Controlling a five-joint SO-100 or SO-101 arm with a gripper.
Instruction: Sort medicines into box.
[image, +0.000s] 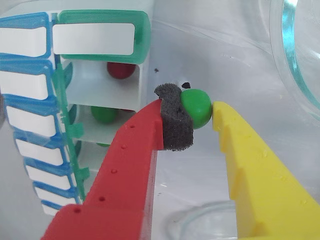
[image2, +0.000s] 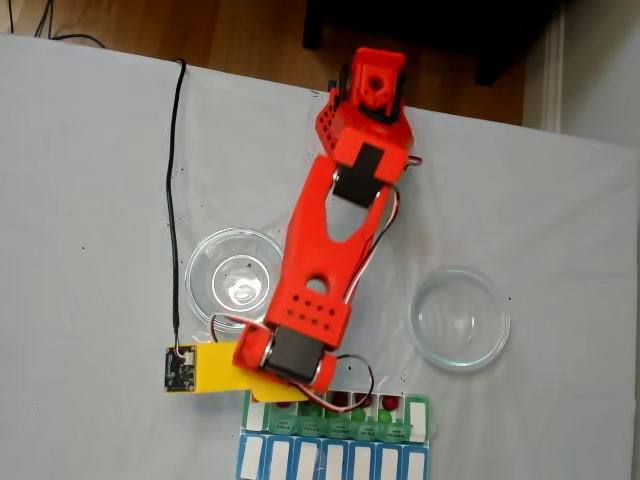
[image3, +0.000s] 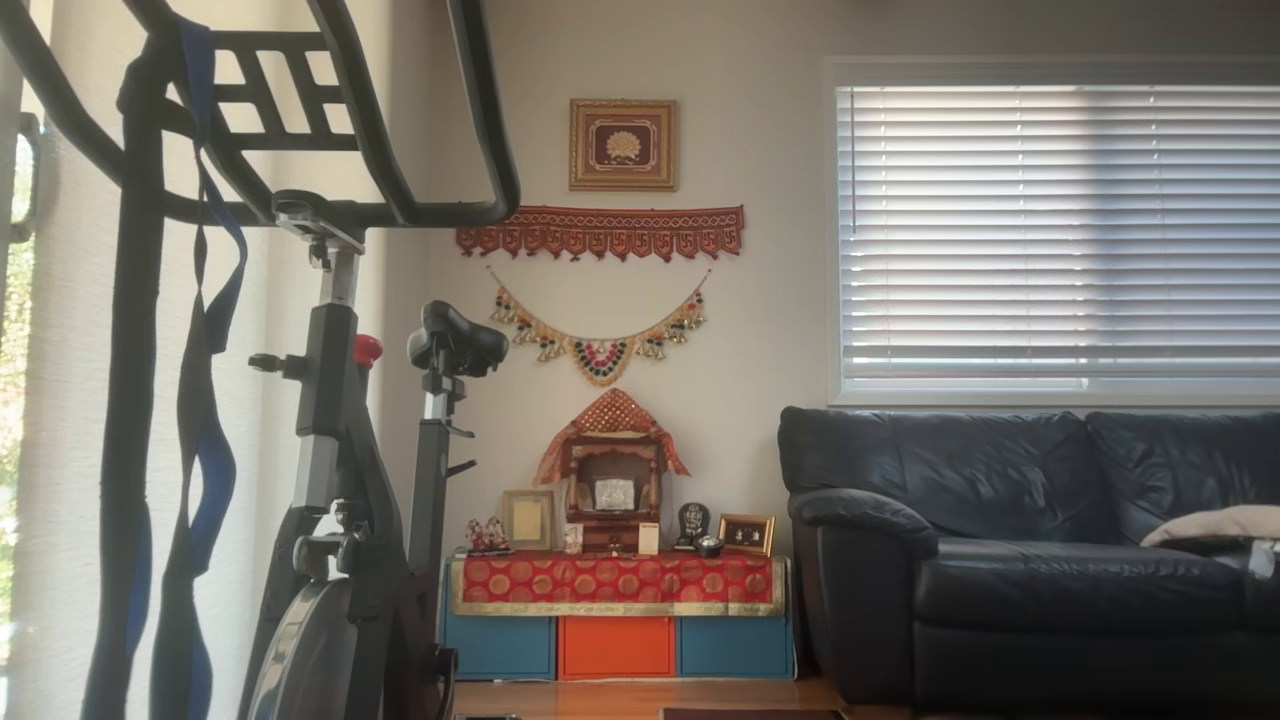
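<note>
I've got a green ball (image: 196, 107) pinched in my gripper (image: 200, 111), between the grey foam pad (image: 175, 122) on my red finger (image: 131, 165) and my yellow finger (image: 250, 160); closed on it, ball clear of the table as far as I can judge. The pill box (image: 142, 65) sits just to the left in the wrist view, its open white compartments facing me: one holds a red ball (image: 121, 69), the next a green ball (image: 104, 114), and there's a hint of green in the one below, partly hidden by my red finger. Blue lids (image: 25, 42) run down the left edge, and a green lid (image: 102, 36) lies shut at top. In the fixed view the pill box (image2: 415, 420) lies at the bottom edge under my arm (image2: 330, 250), with red and green balls showing along its open row, so I judge the sorting well along, with this ball still to drop; which cell is free I can't tell. Both glass dishes, left dish (image2: 205, 275) and right dish (image2: 460, 318), look empty, so this may be the last piece. In the way: the closed green lid and the box wall close to my red finger. A black cable (image2: 173, 200) runs along the table (image2: 80, 150) to the small board (image2: 180, 370), well clear. The other view shows a room with an exercise bike (image3: 340, 420) and a sofa (image3: 1030, 540), nothing of the job.
</note>
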